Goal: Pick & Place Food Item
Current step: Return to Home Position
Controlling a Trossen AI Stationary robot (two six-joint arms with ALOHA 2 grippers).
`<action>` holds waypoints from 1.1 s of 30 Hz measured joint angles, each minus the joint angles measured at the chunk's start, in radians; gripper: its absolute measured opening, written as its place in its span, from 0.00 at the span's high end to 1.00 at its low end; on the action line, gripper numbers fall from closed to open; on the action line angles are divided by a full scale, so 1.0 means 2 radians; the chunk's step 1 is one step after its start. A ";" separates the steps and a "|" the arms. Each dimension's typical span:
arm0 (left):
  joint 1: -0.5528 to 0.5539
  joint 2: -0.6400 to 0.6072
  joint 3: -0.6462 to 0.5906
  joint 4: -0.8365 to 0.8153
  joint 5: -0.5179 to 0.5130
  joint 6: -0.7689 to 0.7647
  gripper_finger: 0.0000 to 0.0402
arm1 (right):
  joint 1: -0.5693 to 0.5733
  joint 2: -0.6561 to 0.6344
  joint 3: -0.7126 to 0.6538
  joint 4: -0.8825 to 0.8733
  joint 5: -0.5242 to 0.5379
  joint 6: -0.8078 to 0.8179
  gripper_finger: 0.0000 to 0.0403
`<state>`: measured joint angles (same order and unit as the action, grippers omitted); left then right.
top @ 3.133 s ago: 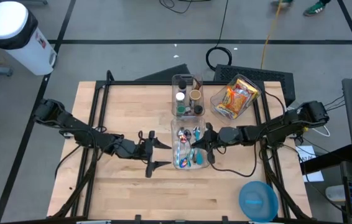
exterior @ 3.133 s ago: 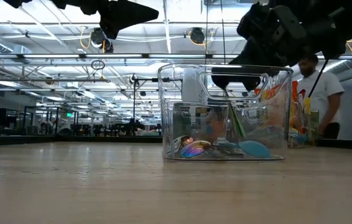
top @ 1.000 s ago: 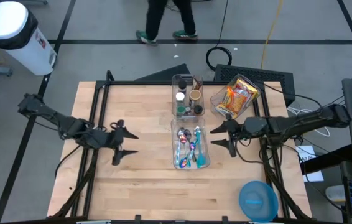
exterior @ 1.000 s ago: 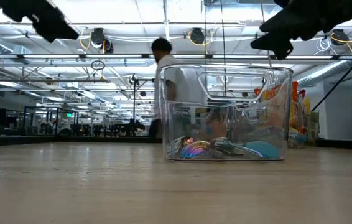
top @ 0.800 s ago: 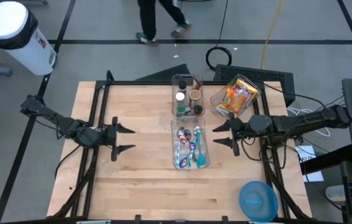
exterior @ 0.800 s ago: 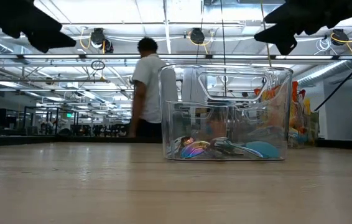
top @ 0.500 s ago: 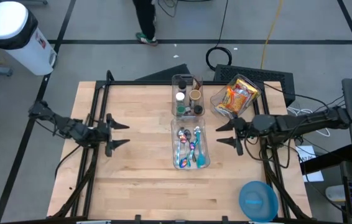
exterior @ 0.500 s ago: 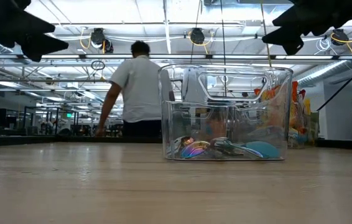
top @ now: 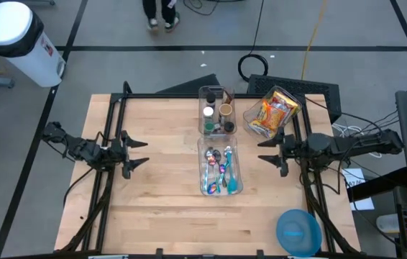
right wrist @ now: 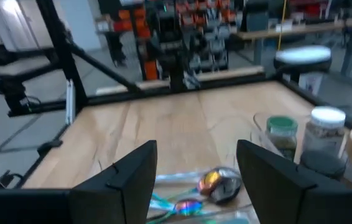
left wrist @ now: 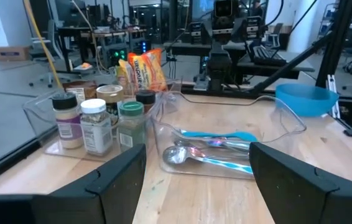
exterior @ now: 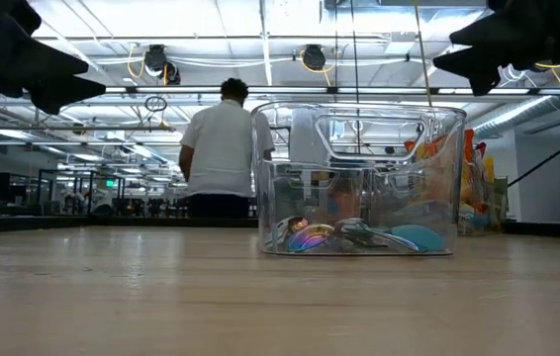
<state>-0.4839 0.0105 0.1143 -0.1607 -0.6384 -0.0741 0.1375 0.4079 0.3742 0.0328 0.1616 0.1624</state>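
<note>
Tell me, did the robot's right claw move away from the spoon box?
Yes. In the high view the right gripper, once above the transparent spoon bin, has pulled back rightward and now hangs open, clear of it.

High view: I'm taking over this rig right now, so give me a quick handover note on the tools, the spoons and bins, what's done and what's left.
Tools: the left tool is open and empty above the left part of the table, well clear of the bins. The right tool is open and empty, just right of the spoon bin.
Things: the spoons lie inside the spoon bin; none are on the table.
Done: the spoons are binned.
Left: probably only parking both arms at home.
</note>
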 joint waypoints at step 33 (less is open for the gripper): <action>0.000 0.000 0.001 -0.003 0.002 -0.001 0.27 | 0.000 -0.192 -0.154 0.011 0.009 -0.073 0.47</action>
<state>-0.4839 0.0109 0.1154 -0.1674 -0.6334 -0.0753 0.1370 0.0246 0.0657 0.0547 0.1795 0.0174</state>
